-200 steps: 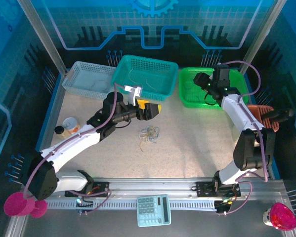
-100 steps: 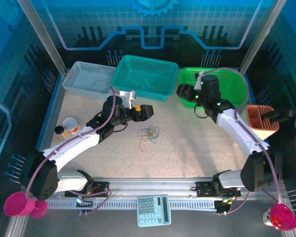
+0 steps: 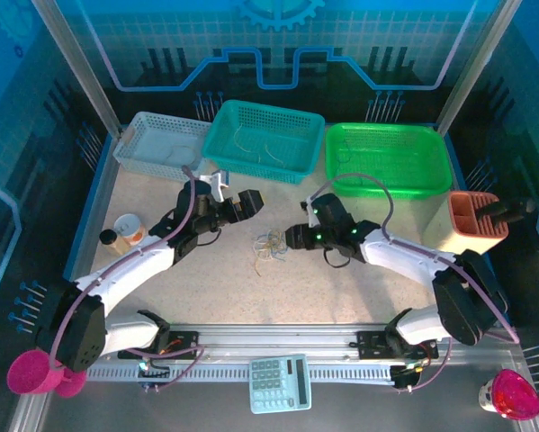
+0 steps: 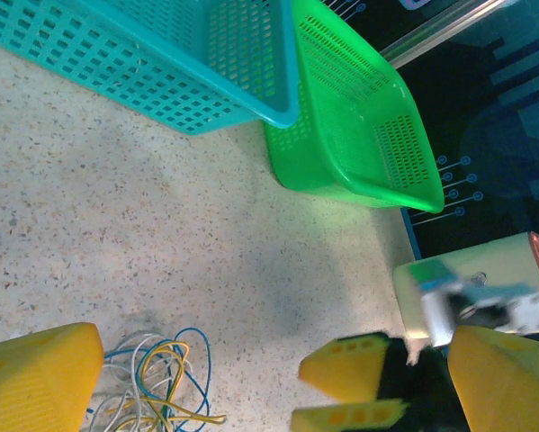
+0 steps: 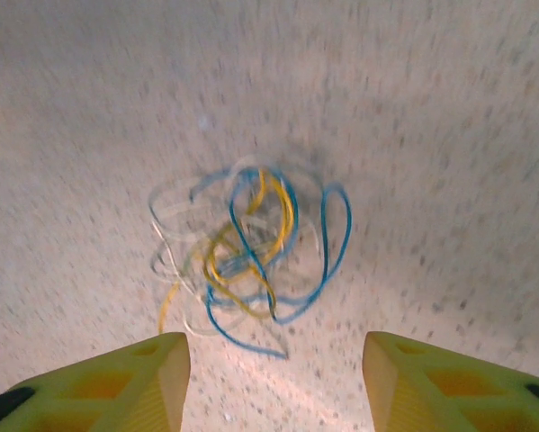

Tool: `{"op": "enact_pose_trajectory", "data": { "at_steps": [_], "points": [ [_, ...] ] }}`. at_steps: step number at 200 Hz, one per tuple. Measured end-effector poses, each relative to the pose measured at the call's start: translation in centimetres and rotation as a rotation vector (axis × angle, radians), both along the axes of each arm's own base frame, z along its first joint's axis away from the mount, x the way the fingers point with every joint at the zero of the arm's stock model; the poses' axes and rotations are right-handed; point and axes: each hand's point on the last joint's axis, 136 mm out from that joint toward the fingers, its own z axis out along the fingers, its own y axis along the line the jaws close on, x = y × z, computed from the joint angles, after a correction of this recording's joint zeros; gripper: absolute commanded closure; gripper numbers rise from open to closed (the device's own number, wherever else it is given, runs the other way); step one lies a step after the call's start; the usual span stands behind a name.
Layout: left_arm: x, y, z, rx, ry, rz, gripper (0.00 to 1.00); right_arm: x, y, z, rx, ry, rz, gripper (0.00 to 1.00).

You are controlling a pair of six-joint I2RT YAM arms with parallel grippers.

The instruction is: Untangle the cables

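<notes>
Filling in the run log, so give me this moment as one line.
cables: tangled on table, ungrasped | left gripper: jaws open, beside tangle | right gripper: jaws open, aimed at tangle | phase: pre-grasp

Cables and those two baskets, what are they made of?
The cables look like thin wire in a smooth coloured plastic coating, blue, yellow and whitish; they bend into loose curls. The teal basket and green basket look like shiny moulded plastic, with even rows of little holes in their walls.
</notes>
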Motion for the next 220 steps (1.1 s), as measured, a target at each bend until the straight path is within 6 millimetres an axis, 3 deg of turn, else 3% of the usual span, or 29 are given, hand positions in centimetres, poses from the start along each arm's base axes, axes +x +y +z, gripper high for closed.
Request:
{"op": "enact_pose_trajectory", "data": {
  "at_steps": [34,89,161,220],
  "points": [
    [0.0,0.0,0.0,-0.009,0.007,0.005,0.01,-2.3,0.6,-3.0,-0.036,0.059,0.036,0.59],
    [-0.1,-0.1,0.1,-0.022,0.017,0.003,0.01,-3.9,2.5,-4.6,-0.096,0.027,0.153,0.59],
    [-0.1,-0.2,0.2,-0.036,0.021,0.002,0.01,-2.5,3.2,-5.1,-0.175,-0.045,0.229,0.55],
    [-0.1,-0.2,0.2,-0.047,0.03,0.006,0.01,-2.4,3.4,-7.3,-0.263,-0.05,0.264,0.59]
  ]
}}
